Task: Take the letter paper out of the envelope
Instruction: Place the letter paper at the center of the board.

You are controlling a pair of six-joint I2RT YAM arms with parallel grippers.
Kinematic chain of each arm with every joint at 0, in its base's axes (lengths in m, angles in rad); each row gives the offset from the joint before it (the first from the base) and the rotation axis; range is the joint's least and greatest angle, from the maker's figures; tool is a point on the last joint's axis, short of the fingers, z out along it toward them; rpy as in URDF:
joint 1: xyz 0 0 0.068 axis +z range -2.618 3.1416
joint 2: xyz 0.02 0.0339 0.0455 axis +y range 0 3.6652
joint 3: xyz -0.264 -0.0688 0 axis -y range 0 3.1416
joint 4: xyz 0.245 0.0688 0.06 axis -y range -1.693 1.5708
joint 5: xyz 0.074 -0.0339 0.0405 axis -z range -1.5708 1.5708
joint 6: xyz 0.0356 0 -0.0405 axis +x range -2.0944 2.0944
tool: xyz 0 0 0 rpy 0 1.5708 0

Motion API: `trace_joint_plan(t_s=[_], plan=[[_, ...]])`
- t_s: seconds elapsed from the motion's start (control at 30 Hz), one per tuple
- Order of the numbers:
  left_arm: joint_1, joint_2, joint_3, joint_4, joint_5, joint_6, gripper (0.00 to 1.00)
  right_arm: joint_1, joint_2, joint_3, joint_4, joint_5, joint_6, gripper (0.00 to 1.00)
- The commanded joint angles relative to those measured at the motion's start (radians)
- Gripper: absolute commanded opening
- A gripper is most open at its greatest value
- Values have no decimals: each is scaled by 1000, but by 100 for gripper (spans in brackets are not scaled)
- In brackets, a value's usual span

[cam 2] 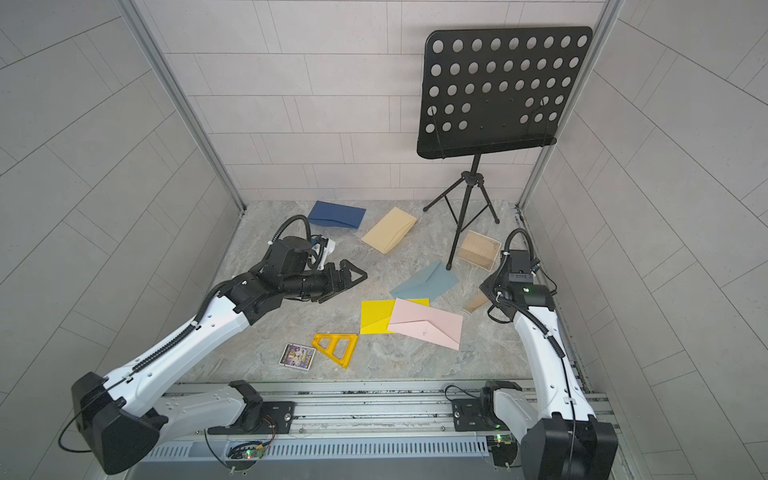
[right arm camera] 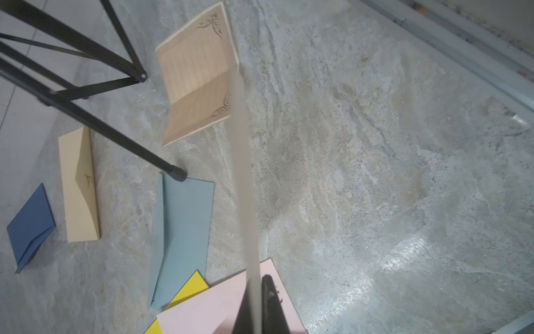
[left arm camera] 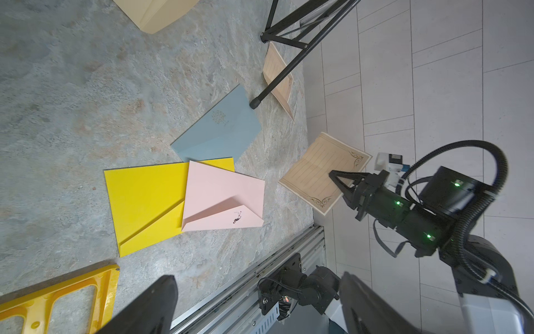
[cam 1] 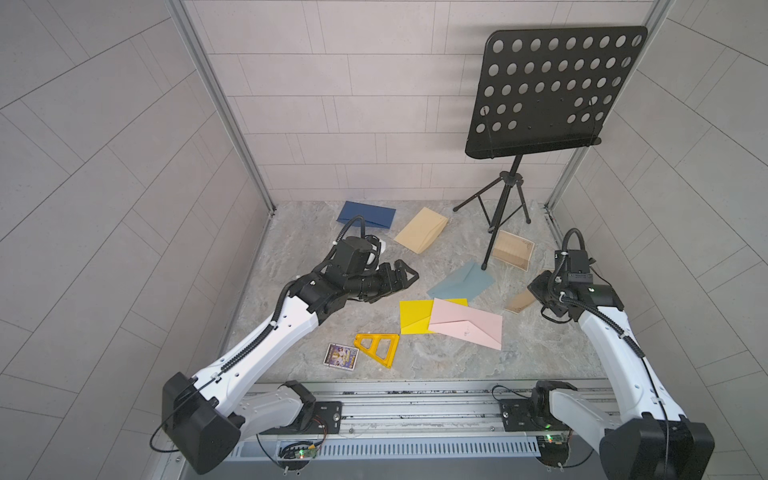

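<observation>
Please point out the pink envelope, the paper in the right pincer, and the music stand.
pink envelope (cam 1: 465, 326): a top view, its middle.
held paper (left arm camera: 312, 167): left wrist view, lined middle.
music stand (cam 1: 544, 112): a top view, solid plate area.

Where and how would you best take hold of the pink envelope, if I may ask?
Grip the pink envelope by its flap, near the tip. The flap stands slightly off the body, hinged along its near edge, so probably come from above and reach under it from the far side.
</observation>
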Motion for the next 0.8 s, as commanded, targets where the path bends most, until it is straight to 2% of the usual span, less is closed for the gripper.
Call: trace_joint_plan(t_s=[0.0,0.27,0.6,0.77], plan=[[-14,-39,-15,-5,18,24,94,-36,19,-71,109,-41,79,0],[-15,-68,-18,-25,17,32,94,-117,118,-211,336,-119,151,0],[-15,-60,-18,-16,7,18,93,-162,295,-222,416,-137,169,0],[-15,-56,-17,-8,7,14,92,-186,365,-204,392,-155,158,0]])
